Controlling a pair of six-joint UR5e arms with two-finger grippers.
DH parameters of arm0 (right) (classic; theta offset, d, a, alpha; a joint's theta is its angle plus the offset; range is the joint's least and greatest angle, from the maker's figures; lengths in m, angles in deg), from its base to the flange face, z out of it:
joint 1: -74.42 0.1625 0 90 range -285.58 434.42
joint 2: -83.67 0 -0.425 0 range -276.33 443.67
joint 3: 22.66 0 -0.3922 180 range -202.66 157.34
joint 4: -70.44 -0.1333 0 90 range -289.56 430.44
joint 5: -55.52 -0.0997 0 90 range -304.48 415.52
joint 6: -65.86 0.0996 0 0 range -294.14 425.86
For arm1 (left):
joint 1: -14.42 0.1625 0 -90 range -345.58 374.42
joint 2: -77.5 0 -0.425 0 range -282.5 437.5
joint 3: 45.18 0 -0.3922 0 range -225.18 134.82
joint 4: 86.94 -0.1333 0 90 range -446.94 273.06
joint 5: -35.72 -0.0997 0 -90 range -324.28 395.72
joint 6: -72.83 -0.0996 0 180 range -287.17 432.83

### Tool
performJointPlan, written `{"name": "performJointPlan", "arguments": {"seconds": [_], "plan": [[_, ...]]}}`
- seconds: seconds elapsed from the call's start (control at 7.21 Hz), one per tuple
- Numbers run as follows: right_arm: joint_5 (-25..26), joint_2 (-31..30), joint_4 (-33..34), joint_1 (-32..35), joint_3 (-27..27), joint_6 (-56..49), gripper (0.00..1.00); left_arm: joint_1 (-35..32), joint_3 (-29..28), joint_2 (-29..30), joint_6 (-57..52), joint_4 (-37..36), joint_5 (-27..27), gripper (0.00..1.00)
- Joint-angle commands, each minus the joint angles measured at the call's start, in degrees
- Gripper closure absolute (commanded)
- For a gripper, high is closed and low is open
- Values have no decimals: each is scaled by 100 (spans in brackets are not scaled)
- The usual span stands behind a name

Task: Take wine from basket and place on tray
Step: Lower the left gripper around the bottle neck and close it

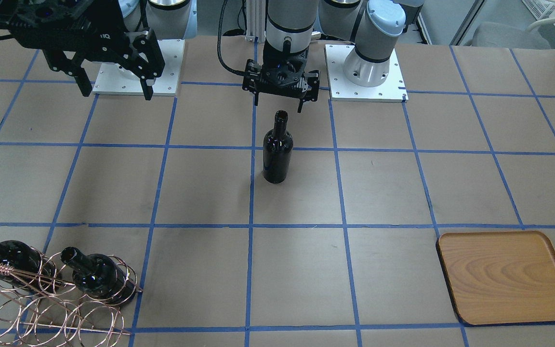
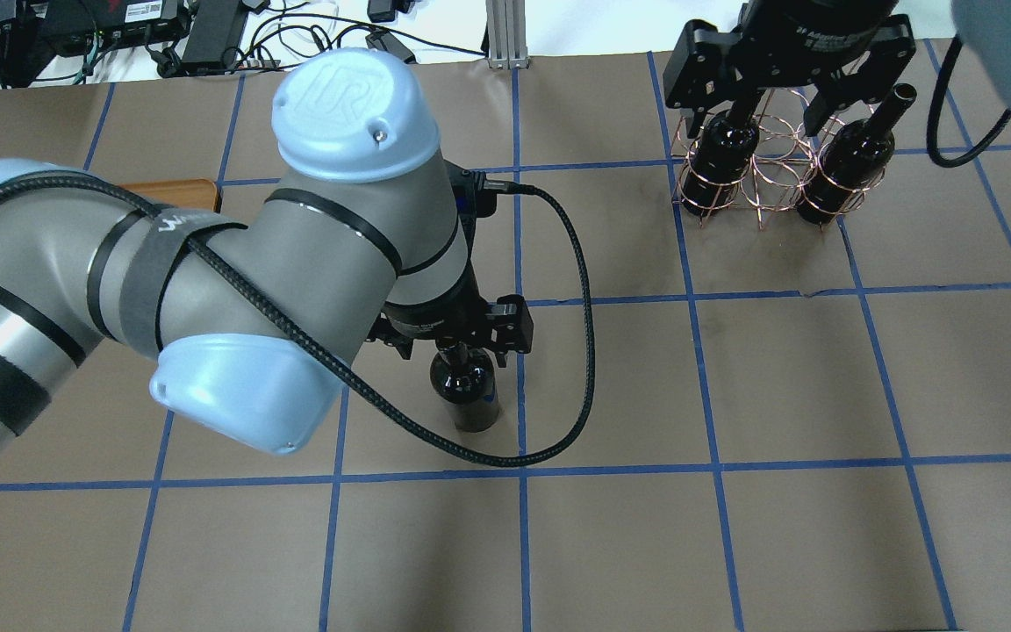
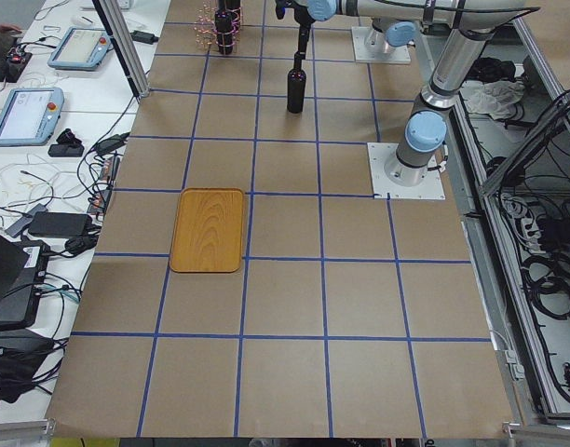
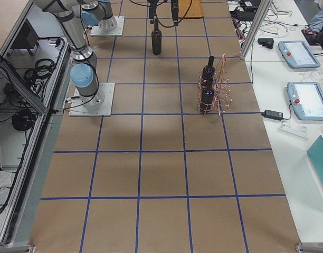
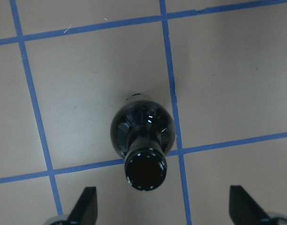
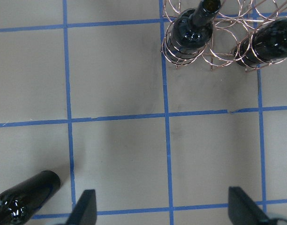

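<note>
One dark wine bottle point(image 1: 277, 154) stands upright on the table's middle, apart from the basket; it also shows in the overhead view point(image 2: 468, 397) and the left wrist view point(image 5: 142, 133). My left gripper point(image 1: 279, 106) hangs just above its neck, open and empty, with its fingertips point(image 5: 85, 199) wide apart. The copper wire basket point(image 1: 51, 308) holds two more bottles point(image 1: 97, 277). My right gripper point(image 1: 117, 94) is open, empty and high above the table; its wrist view shows the basket point(image 6: 218, 51) below. The wooden tray point(image 1: 506, 277) lies empty at the table's left end.
Two white arm base plates point(image 1: 366, 72) sit at the robot's side of the table. The left arm's black cable point(image 2: 576, 351) loops beside the standing bottle. Side benches carry teach pendants point(image 4: 304, 52) and aluminium posts point(image 3: 127, 47).
</note>
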Motion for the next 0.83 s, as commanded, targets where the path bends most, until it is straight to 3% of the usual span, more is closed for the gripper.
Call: {"name": "performJointPlan", "arguments": {"seconds": [0.0,0.14,0.28,0.42,0.55,0.69], "plan": [[-42,98,-334,-56,-166,-73,0,-8,240,84,-22,-334,1,3],[-43,107,-342,-12,-147,-90,0,-8,240,94,-39,-325,-8,11],[-43,98,-351,14,-130,-143,0,-8,240,94,-48,-325,9,29],[-43,81,-351,14,-112,-204,0,-8,232,85,-66,-273,-17,51],[-34,72,-343,14,-103,-205,0,1,232,85,-66,-255,-17,87],[-34,72,-342,14,-103,-214,0,27,205,85,-75,-255,-17,100]]}}
